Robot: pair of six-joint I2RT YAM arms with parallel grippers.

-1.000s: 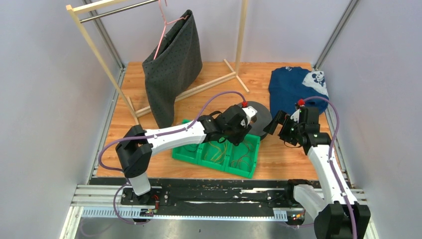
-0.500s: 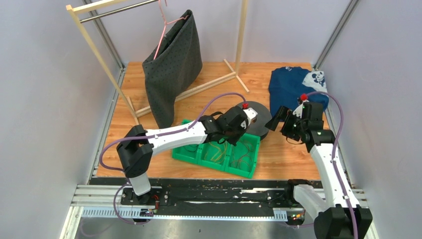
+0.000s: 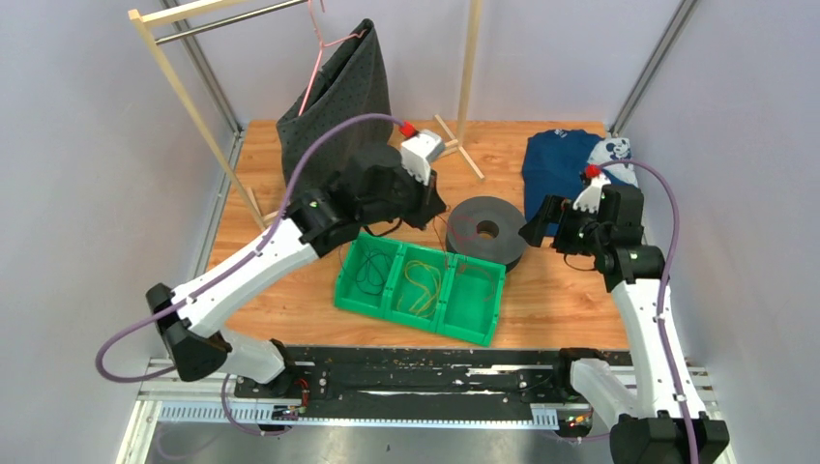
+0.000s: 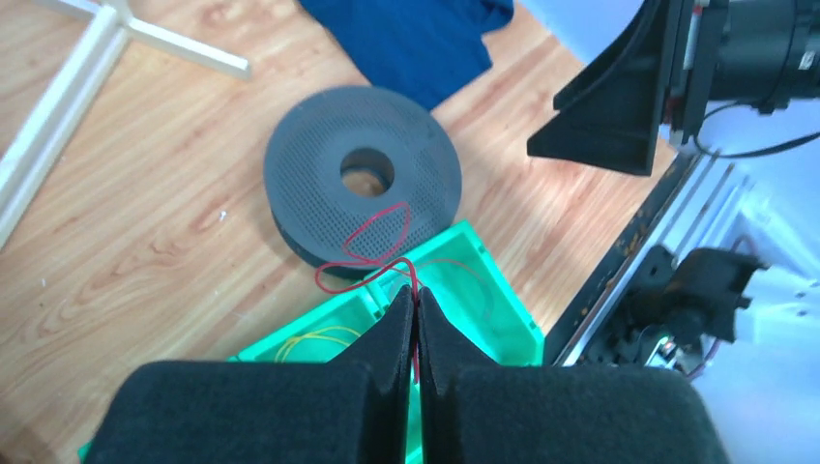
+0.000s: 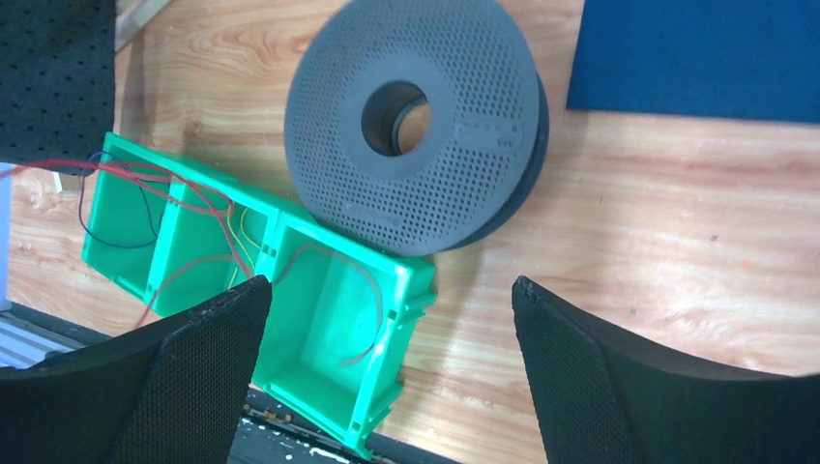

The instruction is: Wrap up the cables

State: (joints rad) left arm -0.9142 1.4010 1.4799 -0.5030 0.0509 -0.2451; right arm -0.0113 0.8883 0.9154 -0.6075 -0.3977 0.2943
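The left fingers (image 4: 387, 348) are pinching the red cable (image 4: 406, 217), a hair-thin strand that is curling in loops by the spool's (image 4: 319, 174) near edge and trailing into the green bin (image 3: 406, 319) on the worktop (image 3: 561, 300). The yellow cable (image 3: 421, 285) is lying tangled in the middle compartment, the dark cable (image 3: 366, 275) in the left one. The right fingers (image 5: 580, 367) are hanging spread wide, holding nothing.

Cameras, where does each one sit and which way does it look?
Top external: high behind the arms, looking down on the table; both arms show.
Left wrist: on the left arm, looking down past its shut left claw pinching the red cable.
Right wrist: on the right arm, looking down through its open right claw.
All three share the grey spool and green bin.
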